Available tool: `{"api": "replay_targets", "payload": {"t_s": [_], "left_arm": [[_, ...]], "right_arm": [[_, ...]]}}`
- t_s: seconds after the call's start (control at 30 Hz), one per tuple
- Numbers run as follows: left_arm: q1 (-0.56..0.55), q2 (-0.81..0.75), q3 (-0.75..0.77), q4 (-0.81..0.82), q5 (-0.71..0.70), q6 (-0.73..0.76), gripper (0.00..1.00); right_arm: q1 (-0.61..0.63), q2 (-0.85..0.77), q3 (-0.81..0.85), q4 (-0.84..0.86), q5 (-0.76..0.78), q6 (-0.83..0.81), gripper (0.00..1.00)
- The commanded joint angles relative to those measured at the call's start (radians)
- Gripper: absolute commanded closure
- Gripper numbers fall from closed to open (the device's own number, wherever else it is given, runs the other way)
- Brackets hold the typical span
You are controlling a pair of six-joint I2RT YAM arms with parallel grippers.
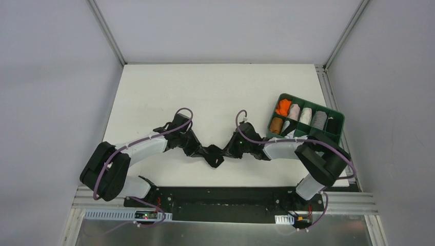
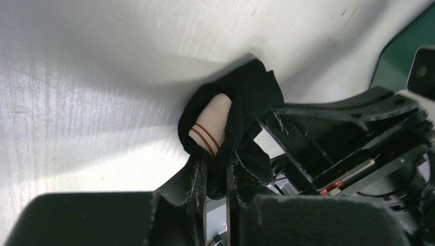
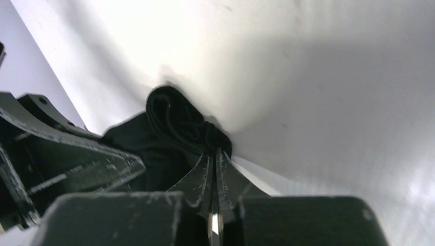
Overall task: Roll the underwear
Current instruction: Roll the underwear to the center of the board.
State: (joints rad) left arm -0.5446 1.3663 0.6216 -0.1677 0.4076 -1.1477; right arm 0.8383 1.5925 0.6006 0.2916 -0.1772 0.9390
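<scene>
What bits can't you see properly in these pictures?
Top view: the underwear is partly hidden under the left gripper and right gripper.
Left wrist view: its pale waistband is mostly wrapped in black cloth.
Right wrist view: the folds are dark and blurry.
Top view: the rolls in the tray are too small for detail.

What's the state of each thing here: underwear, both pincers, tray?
underwear: bunched into a loose roll, pale waistband tucked inside, gripped from both sides
left pincer: shut on the underwear, black fabric between its fingers
right pincer: shut on the underwear, pinching the fabric edge at its tips
tray: upright on the table's right side
rolled garments: packed in the tray's compartments
</scene>
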Motion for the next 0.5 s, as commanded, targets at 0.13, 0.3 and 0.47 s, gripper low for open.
{"api": "replay_targets", "payload": {"t_s": [0.13, 0.3, 0.47], "left_arm": [[-0.01, -0.051, 0.042, -0.132, -0.001, 0.108, 1.0], [-0.01, 0.017, 0.107, -0.178, 0.002, 0.126, 1.0], [-0.01, 0.115, 0.17, -0.215, -0.01, 0.125, 1.0]], "right_arm": [[-0.057, 0.181, 0.142, -0.075, -0.015, -0.141, 1.0], [-0.077, 0.183, 0.2, -0.159, -0.031, -0.221, 1.0], [-0.077, 0.11, 0.223, -0.259, -0.017, -0.313, 0.89]]}}
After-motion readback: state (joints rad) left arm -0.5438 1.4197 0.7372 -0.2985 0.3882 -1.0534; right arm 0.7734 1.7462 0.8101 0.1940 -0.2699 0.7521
